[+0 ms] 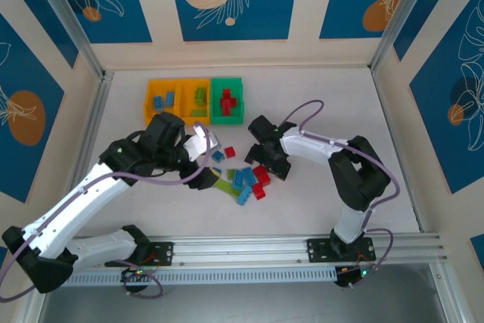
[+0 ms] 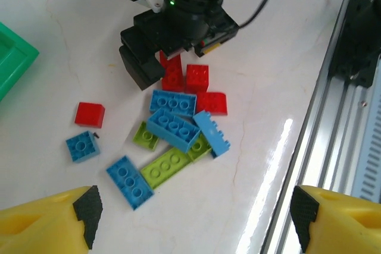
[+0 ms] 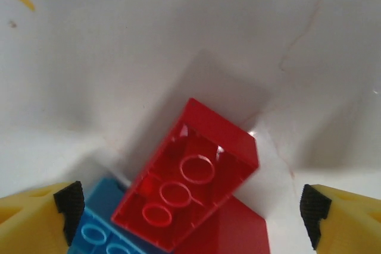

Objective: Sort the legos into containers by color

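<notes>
The right gripper (image 3: 190, 209) straddles an upturned red brick (image 3: 190, 176) at the right edge of the pile (image 2: 175, 126), jaws wide and not yet closed on it. The brick appears to lean on a blue brick (image 3: 101, 230), which likely explains the generous opening. The left gripper (image 2: 193, 218) hovers over the pile's near-left side, jaws wide and empty, seemingly keeping clear while its partner works. Beyond the pile stand the bins (image 1: 148, 107), with blue, lime and red pieces already apart. The green bin (image 1: 242, 104), just beyond the pile, holds the reds and is the likely destination.
</notes>
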{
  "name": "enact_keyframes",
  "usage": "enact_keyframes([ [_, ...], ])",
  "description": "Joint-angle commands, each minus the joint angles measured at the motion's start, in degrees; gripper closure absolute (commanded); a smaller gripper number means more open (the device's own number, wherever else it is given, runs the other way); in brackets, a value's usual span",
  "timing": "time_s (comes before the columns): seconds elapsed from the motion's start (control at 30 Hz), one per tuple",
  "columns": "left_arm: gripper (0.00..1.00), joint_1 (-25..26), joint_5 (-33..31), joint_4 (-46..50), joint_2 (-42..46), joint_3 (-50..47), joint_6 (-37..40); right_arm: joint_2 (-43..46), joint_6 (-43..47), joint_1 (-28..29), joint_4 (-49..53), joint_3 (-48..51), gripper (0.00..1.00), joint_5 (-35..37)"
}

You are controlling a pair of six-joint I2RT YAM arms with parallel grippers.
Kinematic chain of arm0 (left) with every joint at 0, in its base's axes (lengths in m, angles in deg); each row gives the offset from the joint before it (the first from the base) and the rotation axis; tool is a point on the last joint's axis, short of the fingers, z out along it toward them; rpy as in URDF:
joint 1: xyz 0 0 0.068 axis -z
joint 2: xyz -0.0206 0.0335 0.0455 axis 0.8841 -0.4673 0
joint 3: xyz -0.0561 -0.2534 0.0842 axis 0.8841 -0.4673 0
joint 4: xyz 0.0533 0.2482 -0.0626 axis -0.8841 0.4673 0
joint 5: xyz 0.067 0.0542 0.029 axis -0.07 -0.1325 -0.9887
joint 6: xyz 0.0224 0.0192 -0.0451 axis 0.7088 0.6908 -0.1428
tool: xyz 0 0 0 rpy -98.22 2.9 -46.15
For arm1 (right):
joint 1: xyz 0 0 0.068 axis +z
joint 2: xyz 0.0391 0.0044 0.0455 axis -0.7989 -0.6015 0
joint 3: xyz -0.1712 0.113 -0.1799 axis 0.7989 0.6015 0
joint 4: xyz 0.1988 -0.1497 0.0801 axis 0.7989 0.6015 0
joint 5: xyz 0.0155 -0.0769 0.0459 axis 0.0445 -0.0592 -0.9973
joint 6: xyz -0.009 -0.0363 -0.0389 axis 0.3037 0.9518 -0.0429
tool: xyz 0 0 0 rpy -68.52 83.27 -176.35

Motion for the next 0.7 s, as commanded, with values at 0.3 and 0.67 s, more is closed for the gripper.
enact_keyframes([
  [0.3, 0.15, 0.4, -3.1, 0.0, 0.3, -2.5, 6.0, -4.8, -3.9, -0.9, -1.8, -1.7, 0.49, -2.4],
  [0.67, 0.09, 0.3, -3.3, -7.9, 12.9, -6.4, 7.1, 13.9, 6.1, 0.4, -9.6, -0.6, 0.68, 9.4],
])
